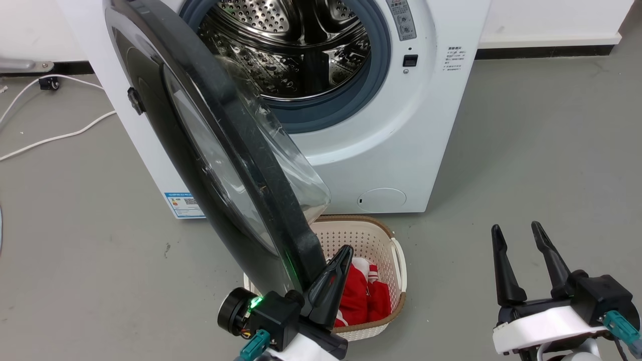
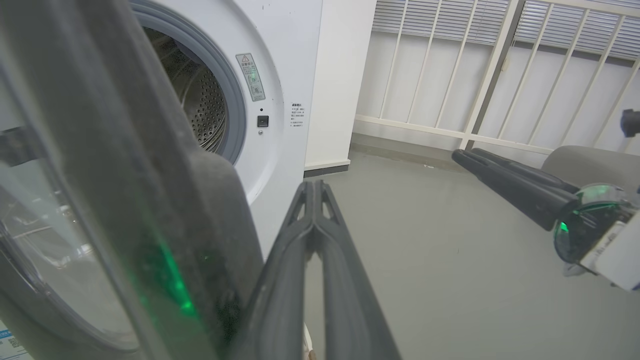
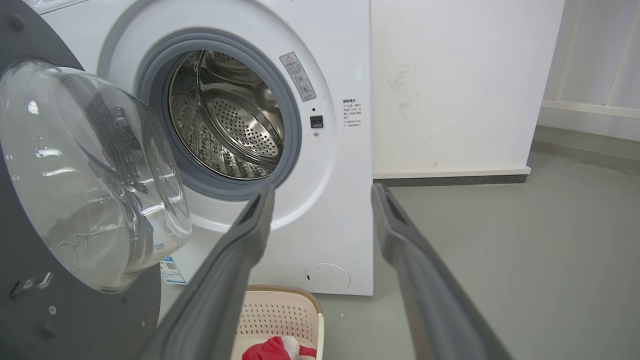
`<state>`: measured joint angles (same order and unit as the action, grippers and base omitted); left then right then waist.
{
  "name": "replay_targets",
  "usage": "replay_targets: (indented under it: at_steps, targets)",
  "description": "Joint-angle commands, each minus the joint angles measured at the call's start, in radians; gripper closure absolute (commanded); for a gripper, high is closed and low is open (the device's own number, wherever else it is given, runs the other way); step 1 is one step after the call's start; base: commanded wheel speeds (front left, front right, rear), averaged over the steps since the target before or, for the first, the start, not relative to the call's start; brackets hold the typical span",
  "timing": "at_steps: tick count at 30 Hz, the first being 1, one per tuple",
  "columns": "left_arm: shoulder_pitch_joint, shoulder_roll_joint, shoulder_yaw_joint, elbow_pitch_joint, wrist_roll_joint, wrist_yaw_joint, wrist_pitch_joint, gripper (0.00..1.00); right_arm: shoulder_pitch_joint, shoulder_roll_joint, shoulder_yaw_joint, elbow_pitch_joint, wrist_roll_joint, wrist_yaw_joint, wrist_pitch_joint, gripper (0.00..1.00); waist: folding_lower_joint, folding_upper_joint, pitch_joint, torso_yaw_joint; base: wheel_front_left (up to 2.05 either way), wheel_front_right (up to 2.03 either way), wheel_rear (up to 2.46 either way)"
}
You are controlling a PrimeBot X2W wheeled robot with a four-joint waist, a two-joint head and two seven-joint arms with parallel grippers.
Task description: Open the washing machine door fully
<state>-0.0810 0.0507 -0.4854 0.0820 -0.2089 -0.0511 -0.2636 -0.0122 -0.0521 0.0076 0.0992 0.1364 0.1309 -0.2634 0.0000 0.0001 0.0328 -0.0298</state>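
Observation:
The white washing machine [image 1: 401, 150] stands with its steel drum showing. The washing machine door [image 1: 220, 150], glossy black with a bulging clear glass window, stands swung out roughly edge-on to me, hinged at the left. My left gripper [image 1: 345, 250] is shut with nothing in it, and its fingers lie just right of the door's free rim, on the inner side. Whether they touch the rim I cannot tell. The left wrist view has the door [image 2: 125, 200] close on the left of the shut left gripper [image 2: 312, 185]. My right gripper [image 1: 519, 233] is open over bare floor, away from the door.
A cream laundry basket [image 1: 396, 250] with red cloth [image 1: 361, 301] sits on the floor below the door, in front of the machine. White cables [image 1: 60, 135] lie on the grey floor at the left. A railing [image 2: 475, 75] and a wall stand to the right.

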Motion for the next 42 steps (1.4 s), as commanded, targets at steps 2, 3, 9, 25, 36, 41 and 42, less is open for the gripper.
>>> replay_targets:
  at_steps: [2,3,9,25,36,41,42]
  targets:
    - [-0.006,0.006,0.015,0.010,-0.005,0.012,-0.001,1.00,-0.006,0.003,0.000,0.002,0.003,0.000,-0.002,0.00,0.0000,-0.0001,0.000,0.000,0.00,0.00,0.00]
    - [-0.001,0.006,0.019,0.010,-0.005,0.016,-0.001,1.00,-0.008,0.003,0.001,0.003,0.004,0.000,-0.002,0.00,0.0000,-0.0001,0.000,0.000,0.00,0.00,0.00]
    - [0.051,0.011,0.041,-0.011,0.010,0.048,-0.001,1.00,-0.004,0.003,0.002,0.003,0.014,0.000,-0.002,0.00,0.0000,-0.0001,-0.002,0.010,0.00,0.00,0.00]
    - [0.194,0.027,0.051,-0.131,0.048,0.108,-0.002,1.00,0.014,0.003,-0.010,-0.009,0.012,0.000,-0.002,0.00,0.0000,-0.0001,0.004,0.216,0.00,0.00,0.00]
    - [0.208,0.040,0.135,-0.155,0.034,0.154,-0.002,1.00,0.003,0.003,0.000,-0.009,0.026,0.000,-0.002,0.00,0.0000,-0.0001,0.005,0.347,0.00,0.00,0.00]
    - [0.189,0.066,0.224,-0.139,-0.001,0.170,-0.002,1.00,0.000,0.003,0.008,-0.004,0.029,0.000,-0.002,0.00,0.0000,-0.0001,0.012,0.363,0.00,0.00,0.00]
    - [0.179,0.073,0.243,-0.133,-0.006,0.170,-0.002,1.00,-0.003,0.003,0.009,-0.004,0.029,0.000,-0.002,0.00,0.0000,-0.0001,0.014,0.364,0.00,0.00,0.00]
